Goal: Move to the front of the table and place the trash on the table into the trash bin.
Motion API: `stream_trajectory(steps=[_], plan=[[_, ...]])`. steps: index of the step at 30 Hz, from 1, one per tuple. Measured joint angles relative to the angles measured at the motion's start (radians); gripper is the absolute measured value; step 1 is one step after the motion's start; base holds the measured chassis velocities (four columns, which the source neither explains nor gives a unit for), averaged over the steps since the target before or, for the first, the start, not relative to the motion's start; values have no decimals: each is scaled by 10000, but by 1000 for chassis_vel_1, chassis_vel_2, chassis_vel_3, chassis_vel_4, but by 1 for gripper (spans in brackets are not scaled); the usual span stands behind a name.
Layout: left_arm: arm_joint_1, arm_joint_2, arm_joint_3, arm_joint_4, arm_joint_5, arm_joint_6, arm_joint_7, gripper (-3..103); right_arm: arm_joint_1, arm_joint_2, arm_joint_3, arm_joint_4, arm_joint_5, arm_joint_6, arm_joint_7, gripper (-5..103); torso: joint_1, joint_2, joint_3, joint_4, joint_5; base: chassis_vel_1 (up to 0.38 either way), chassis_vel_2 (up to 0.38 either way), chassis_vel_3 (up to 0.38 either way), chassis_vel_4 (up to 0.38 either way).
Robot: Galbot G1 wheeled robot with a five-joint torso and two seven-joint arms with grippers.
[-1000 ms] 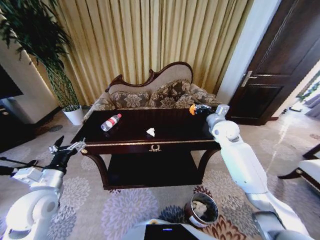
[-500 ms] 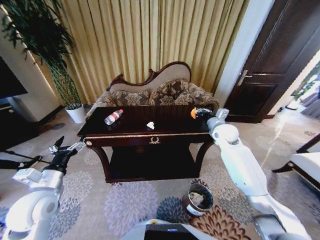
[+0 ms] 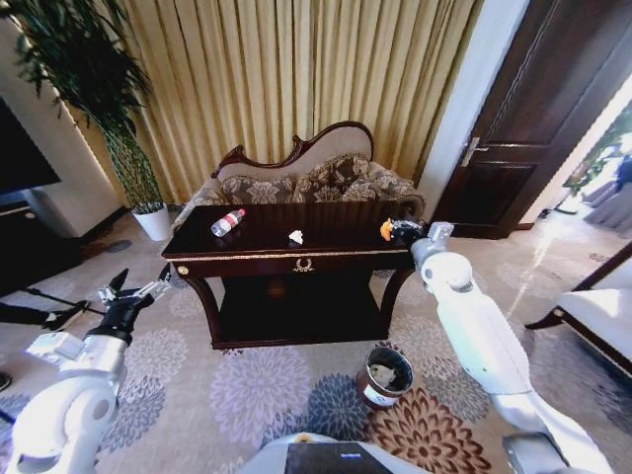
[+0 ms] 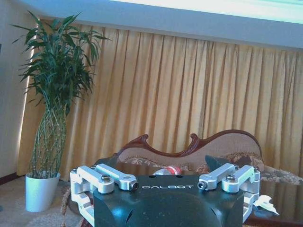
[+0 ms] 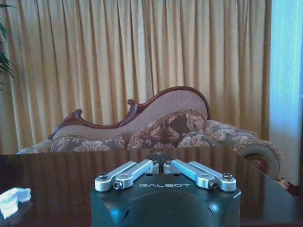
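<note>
While right end effector point(image 3: 393, 231) pinches the orange bit point(image 3: 386, 230) over the bench point(image 3: 296, 259) | left end effector point(image 3: 135, 292) wide open, empty | bottle point(image 3: 228, 221) looks light, slick: grab mid-body | paper point(image 3: 295, 236) soft.

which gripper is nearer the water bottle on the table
Left. The left gripper hangs open off the table's left corner, nearer the bottle; the right gripper holds orange trash at the far end.

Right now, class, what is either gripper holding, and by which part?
The left gripper is open and empty. The right gripper is shut above the table with the small orange bit at its tips; whether it pinches it cannot be told.
</note>
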Motion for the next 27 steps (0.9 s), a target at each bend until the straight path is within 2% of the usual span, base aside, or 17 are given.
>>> stream_trajectory(steps=[27], plan=[[-35,-17,88,74,29,-43,44,100,-127,331,-143,-808,-588,468,0,0,-3,1,-1,-1,-1,105,-104,-104,99]])
